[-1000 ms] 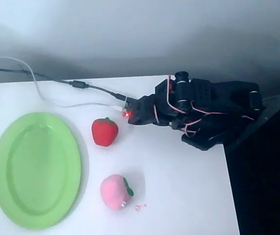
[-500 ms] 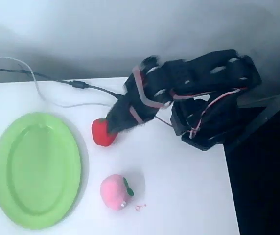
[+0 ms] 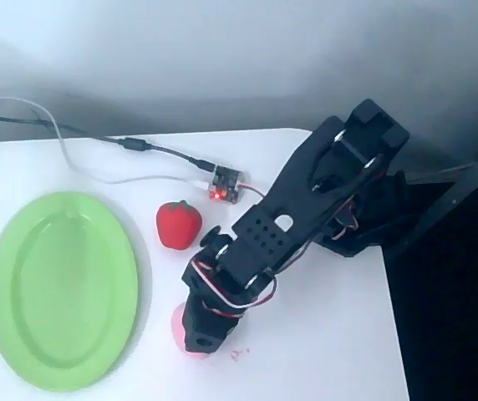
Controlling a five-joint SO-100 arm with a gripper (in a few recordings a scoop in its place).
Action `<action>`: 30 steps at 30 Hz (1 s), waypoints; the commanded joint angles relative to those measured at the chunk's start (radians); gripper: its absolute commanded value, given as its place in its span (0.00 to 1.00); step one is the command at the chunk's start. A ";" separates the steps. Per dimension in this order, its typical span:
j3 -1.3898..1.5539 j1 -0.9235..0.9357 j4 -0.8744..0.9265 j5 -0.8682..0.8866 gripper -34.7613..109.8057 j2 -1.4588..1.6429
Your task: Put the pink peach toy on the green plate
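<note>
Overhead view, nearest edge first: pink peach toy [image 3: 177, 327] low on the white tabletop [image 3: 322, 334], mostly covered by the black arm, just a pink sliver peeking out at the left and beneath. Directly above it, the claw [image 3: 200, 332], pointing down over the toy; fingers hidden under the wrist housing, so cannot tell whether apart, together or clamped on the toy. To the left, well apart from the toy, the green plate [image 3: 62, 288], lying flat, large and oval with a raised rim. Further back, a red strawberry toy [image 3: 178, 224] standing just left of the arm's wrist. Beyond that, a small circuit board [image 3: 226, 185] with a red light, joined to black and white cables [image 3: 97, 142] trailing off toward the far left. Arm base at the right rear corner of the tabletop.
</note>
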 commanded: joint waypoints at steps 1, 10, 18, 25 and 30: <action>-0.103 -0.018 -0.011 0.009 0.51 -0.094; -0.127 -0.037 -0.011 0.029 0.45 -0.244; -0.106 -0.051 -0.005 0.051 0.24 -0.270; -0.048 -0.037 -0.005 0.029 0.24 -0.132; -0.175 0.098 0.103 -0.164 0.24 0.000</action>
